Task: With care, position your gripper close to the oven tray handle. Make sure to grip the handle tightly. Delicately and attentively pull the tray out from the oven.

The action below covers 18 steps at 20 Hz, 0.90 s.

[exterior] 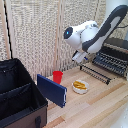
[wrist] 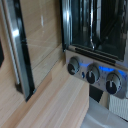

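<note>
The oven (exterior: 118, 46) stands at the exterior view's right, with the dark wire tray (exterior: 111, 62) showing at its front. The long thin dark handle (exterior: 95, 73) runs along the front edge, low over the wooden table. My gripper (exterior: 81, 58) hangs from the white arm just above the handle's left end, apart from it. The fingers are open. The wrist view shows the oven's front (wrist: 95, 30), its knobs (wrist: 92, 75) and a dark-framed glass panel (wrist: 22, 60). The fingers do not show there.
A red cup (exterior: 58, 76) stands near the slatted back wall. A blue flat box (exterior: 51, 90) leans against a big open black case (exterior: 20, 95) at the exterior view's left. A small bowl (exterior: 80, 86) with yellow pieces sits on the table in front of the handle.
</note>
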### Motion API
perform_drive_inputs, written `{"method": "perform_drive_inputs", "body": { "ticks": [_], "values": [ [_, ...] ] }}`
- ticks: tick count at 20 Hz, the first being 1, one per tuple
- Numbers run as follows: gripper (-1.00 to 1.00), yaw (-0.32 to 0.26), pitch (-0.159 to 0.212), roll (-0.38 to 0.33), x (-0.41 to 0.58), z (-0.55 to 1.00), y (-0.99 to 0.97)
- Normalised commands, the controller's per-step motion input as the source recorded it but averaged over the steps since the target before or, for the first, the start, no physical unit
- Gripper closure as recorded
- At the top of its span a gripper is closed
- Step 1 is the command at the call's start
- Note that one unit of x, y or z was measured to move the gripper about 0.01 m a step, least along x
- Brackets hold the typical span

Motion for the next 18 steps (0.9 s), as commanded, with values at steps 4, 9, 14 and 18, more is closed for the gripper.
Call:
{"method": "perform_drive_inputs", "body": {
  "ticks": [4, 9, 14, 18],
  "values": [
    [-1.0, 0.018, -0.006, -0.179, 0.119, -0.13, -0.53],
    [-1.0, 0.0, -0.019, -0.175, 0.086, -0.13, -0.63],
    [-1.0, 0.0, -0.023, -0.138, 0.079, -0.13, -0.65],
    [-1.0, 0.053, 0.007, -0.061, 0.076, -0.13, -0.66]
  ]
}}
